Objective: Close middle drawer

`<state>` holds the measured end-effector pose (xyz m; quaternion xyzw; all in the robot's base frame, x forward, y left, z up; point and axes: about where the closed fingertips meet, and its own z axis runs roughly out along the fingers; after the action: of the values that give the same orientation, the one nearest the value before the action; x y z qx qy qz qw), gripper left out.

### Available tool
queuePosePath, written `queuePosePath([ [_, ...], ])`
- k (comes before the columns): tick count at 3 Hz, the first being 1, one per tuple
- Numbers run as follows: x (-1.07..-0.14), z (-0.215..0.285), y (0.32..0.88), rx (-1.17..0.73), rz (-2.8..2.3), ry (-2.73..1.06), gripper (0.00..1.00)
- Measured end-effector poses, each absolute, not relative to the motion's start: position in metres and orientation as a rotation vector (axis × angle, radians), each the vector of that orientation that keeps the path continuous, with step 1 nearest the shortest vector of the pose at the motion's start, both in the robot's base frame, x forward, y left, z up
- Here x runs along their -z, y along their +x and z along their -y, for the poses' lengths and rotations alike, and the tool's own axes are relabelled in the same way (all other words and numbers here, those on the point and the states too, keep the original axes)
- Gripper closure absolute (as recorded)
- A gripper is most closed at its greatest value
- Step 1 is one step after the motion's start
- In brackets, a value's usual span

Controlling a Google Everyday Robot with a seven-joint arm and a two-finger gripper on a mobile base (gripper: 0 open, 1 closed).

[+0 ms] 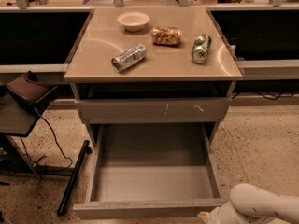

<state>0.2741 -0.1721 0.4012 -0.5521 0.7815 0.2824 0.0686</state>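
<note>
The middle drawer (152, 185) is pulled far out of the grey cabinet, showing a smooth grey, empty interior. Its plain front panel (149, 209) lies near the bottom edge of the camera view. Above it sits the shut drawer front with pale scratch marks (154, 110). A white rounded arm link (261, 203) enters from the bottom right corner and reaches toward the right end of the drawer's front panel. My gripper itself is below the picture's bottom edge and does not show.
On the beige cabinet top (93, 55) lie a white bowl (133, 20), a silver can on its side (129, 57), a snack bag (166, 35) and a green can (201, 48). A dark stand with a cable (28, 94) and a black bar on the floor (72, 178) are at the left.
</note>
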Motion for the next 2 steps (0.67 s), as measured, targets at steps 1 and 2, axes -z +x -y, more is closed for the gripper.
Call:
queuePosePath([
  [1,-0.388,0.177,0.304,-0.822,-2.409,-1.600,0.00],
  [2,-0.373,0.184,0.341,-0.781,-2.484,-1.486,0.00],
])
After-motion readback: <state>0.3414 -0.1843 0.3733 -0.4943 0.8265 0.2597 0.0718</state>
